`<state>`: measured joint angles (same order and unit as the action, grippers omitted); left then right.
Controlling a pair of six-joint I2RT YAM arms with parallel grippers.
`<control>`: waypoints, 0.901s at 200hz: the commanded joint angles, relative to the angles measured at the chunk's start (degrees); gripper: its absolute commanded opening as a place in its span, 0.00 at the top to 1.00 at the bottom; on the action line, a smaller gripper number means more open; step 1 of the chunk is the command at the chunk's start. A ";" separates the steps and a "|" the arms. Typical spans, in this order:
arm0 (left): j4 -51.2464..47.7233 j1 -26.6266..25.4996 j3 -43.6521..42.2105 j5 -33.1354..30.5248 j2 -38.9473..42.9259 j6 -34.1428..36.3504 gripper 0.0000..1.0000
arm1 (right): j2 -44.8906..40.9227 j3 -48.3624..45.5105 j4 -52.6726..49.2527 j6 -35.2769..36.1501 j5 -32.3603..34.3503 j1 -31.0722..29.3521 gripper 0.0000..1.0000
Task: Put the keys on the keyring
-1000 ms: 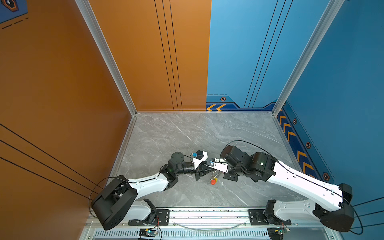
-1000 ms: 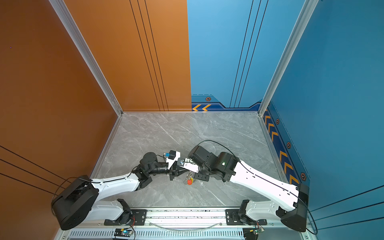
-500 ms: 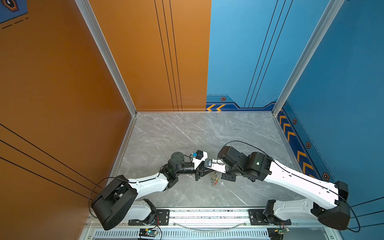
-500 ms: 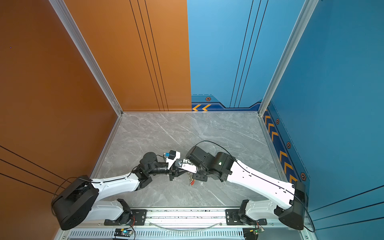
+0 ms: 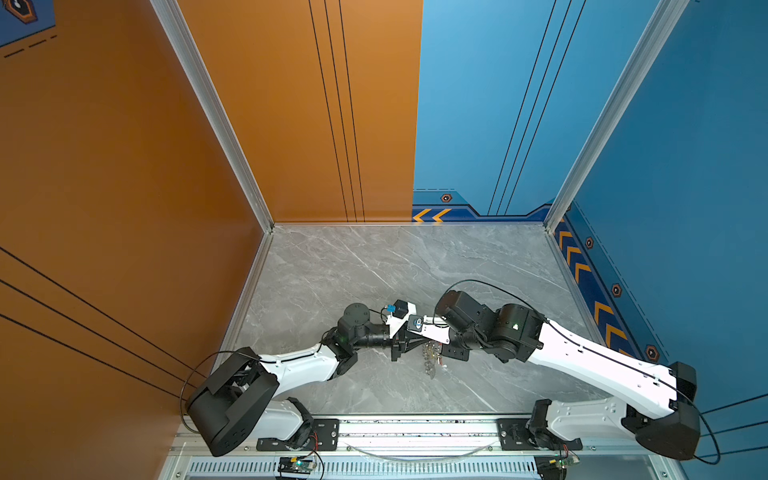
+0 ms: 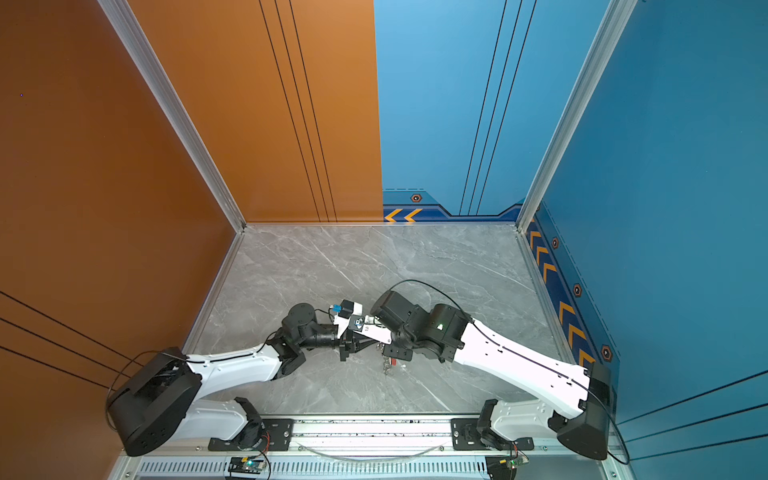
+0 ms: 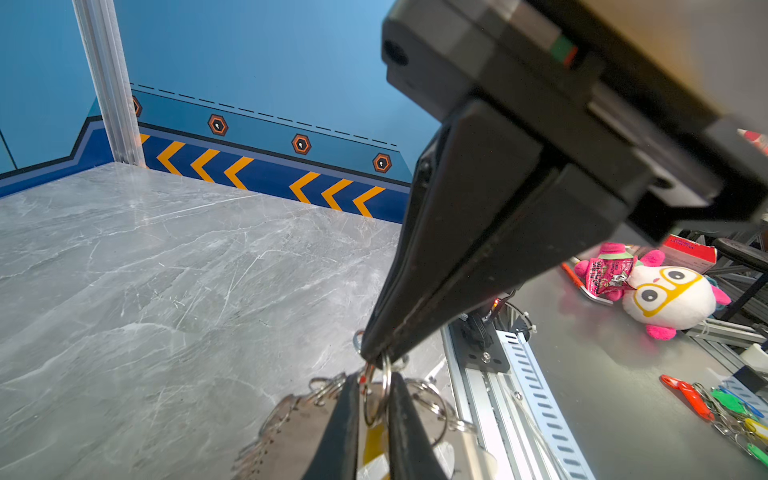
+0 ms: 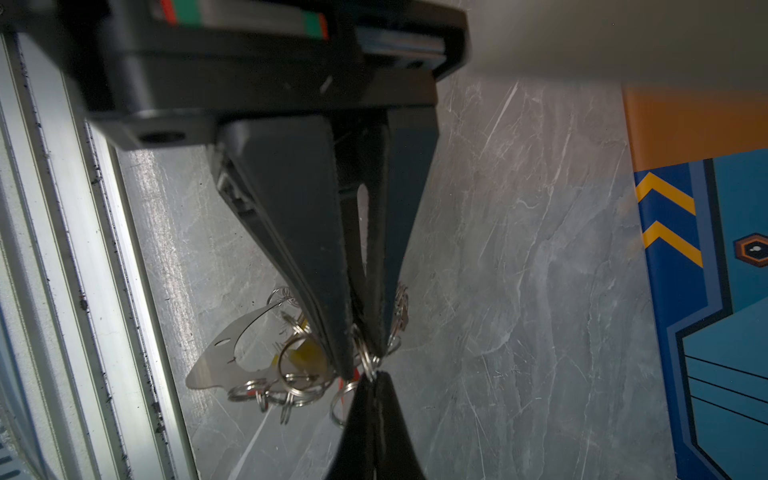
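Note:
The keyring (image 7: 377, 395) is a silver split ring held between both grippers above the grey table. My left gripper (image 7: 374, 376) is closing on it, one black finger on each side. My right gripper (image 8: 371, 374) is shut on the same ring (image 8: 365, 357) from the opposite side, tip to tip with the left gripper (image 8: 359, 361). The keys (image 8: 305, 357), with a yellow tag and a bit of red, hang in a bunch of small silver rings beside a flat metal plate (image 8: 216, 365). In both top views the bunch (image 5: 430, 361) (image 6: 388, 365) sits under the meeting grippers.
The aluminium front rail (image 7: 498, 395) runs close beside the bunch. Beyond it, off the table, lie a white and pink plush toy (image 7: 665, 299) and another bunch of coloured key tags (image 7: 727, 411). Orange and blue walls enclose the grey marble table (image 5: 374, 270).
My right arm has shifted left toward the left gripper. The bunch has moved with it, and the red tag seen hanging earlier is tucked under the grippers. The left jaws narrowed slightly.

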<state>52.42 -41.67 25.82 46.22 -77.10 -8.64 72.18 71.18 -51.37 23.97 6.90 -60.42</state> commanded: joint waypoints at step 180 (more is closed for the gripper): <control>-0.30 0.87 0.33 -4.77 1.50 -0.50 1.00 | -5.20 -5.36 7.24 -2.10 8.40 -2.53 0.84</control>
<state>50.22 -41.52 25.82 43.48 -76.84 -8.67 70.89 68.18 -47.44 22.46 10.85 -61.67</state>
